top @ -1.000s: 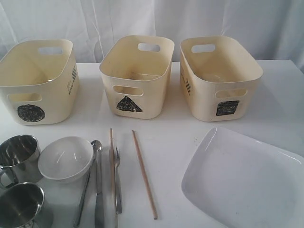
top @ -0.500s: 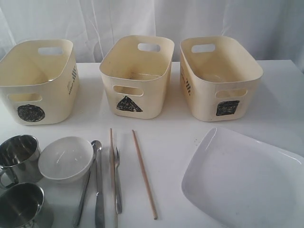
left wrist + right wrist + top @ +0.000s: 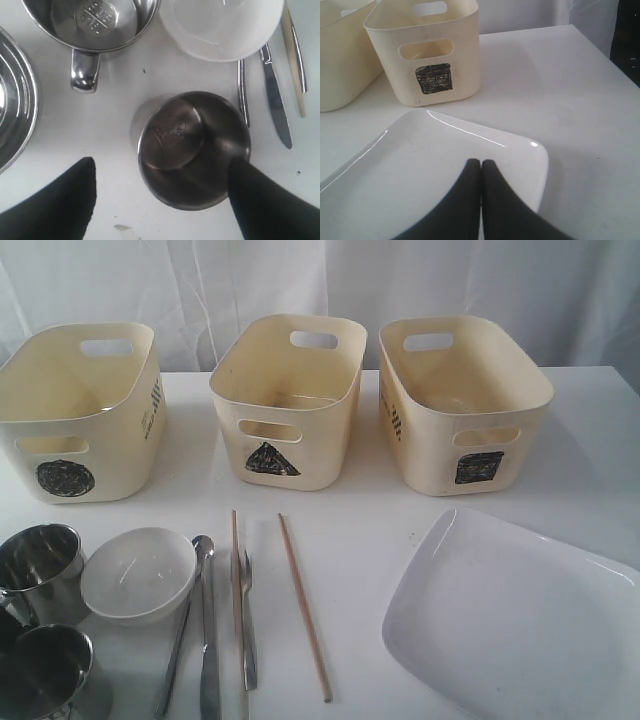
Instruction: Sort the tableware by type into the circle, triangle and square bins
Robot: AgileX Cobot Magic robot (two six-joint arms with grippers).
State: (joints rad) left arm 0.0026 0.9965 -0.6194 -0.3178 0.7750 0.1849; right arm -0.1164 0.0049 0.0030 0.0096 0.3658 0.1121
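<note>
**Exterior view.** The triangle bin (image 3: 288,400) is standing mid-row at the back of the white surface (image 3: 590,440). The circle bin (image 3: 75,410) is sitting to its left and the square bin (image 3: 462,400) to its right, each apart from it.
- Straight in front of the triangle bin, the spoon (image 3: 190,610), knife (image 3: 208,660) and fork (image 3: 247,620) are lying side by side, pointing toward it.
- One chopstick (image 3: 236,580) is lying between knife and fork. The second chopstick (image 3: 303,605) is lying alone, just right of them.
- Front-left of the triangle bin, the white bowl (image 3: 138,575) is sitting upright. Further left are the far mug (image 3: 38,570) and the near mug (image 3: 50,675).
- Front-right of the triangle bin, the plate (image 3: 510,620) is lying flat and running out of frame.

**Left wrist view.** The left end effector (image 3: 162,161) is hanging over the near mug with its fingers (image 3: 60,200) spread wide. One finger is overlapping the mug's rim. The other is standing off to the mug's side, with bare surface between them. Nothing is clamped.

**Right wrist view.** The right end effector (image 3: 481,167) is hovering over the plate with its fingers pressed together and gripping nothing. I cannot tell whether it is touching the plate. The square bin is showing beyond the plate, next to the triangle bin.
</note>
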